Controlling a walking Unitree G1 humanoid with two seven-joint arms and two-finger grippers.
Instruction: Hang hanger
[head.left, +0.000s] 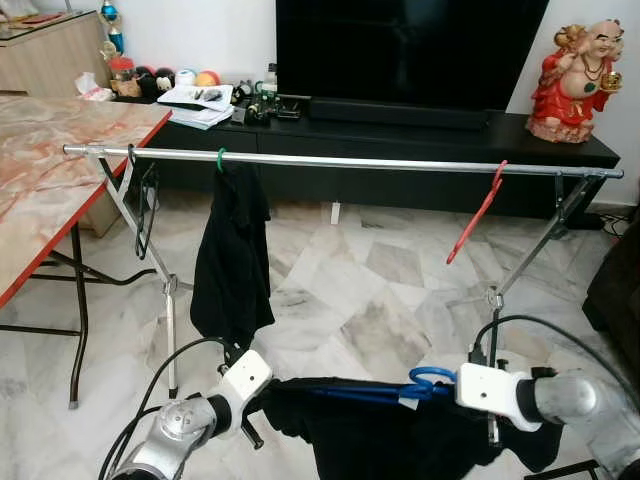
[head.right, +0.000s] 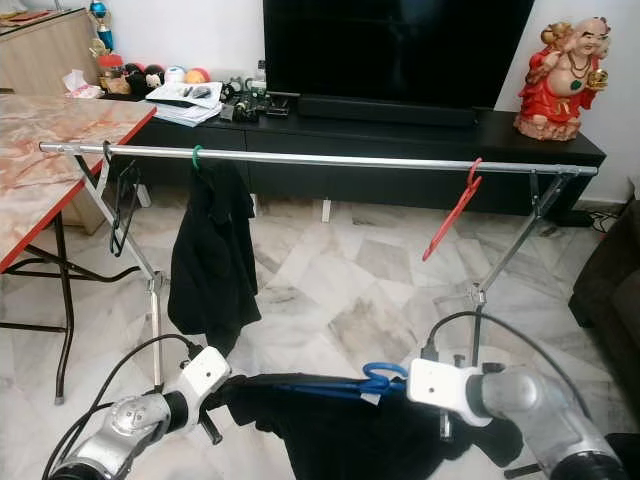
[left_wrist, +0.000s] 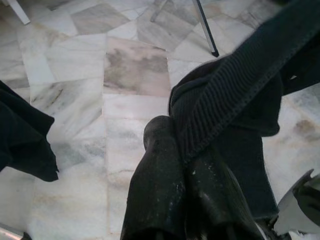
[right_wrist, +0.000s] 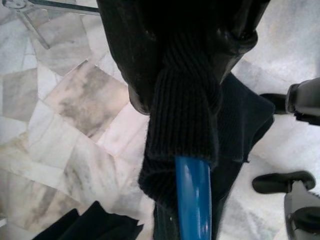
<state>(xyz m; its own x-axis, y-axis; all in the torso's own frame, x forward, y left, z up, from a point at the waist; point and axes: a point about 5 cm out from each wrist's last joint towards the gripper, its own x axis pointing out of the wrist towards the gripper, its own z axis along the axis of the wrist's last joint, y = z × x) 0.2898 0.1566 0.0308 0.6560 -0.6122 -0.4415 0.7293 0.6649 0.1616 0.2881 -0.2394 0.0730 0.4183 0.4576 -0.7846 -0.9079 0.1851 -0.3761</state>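
Observation:
A metal clothes rail (head.left: 340, 160) spans the room ahead of me. It carries an empty black hanger (head.left: 145, 210), a green hanger (head.left: 221, 157) with a black garment (head.left: 232, 260), and an empty red hanger (head.left: 478, 215). Low in front of me a blue hanger (head.left: 432, 378) lies roughly level, its hook toward my right, with a black knit garment (head.left: 380, 430) draped on it. My right gripper (right_wrist: 185, 75) is shut on the ribbed fabric and blue hanger (right_wrist: 192, 195) near the hook. My left gripper (left_wrist: 185, 150) is shut on the garment's ribbed edge (left_wrist: 235, 85) at the other end.
A marble-topped folding table (head.left: 60, 150) stands at my left. Behind the rail are a dark TV console (head.left: 400, 135) and a red figurine (head.left: 580, 75). A dark sofa (head.left: 615, 290) edges in at right. The rack's crossed legs (head.left: 170, 290) stand on the marble floor.

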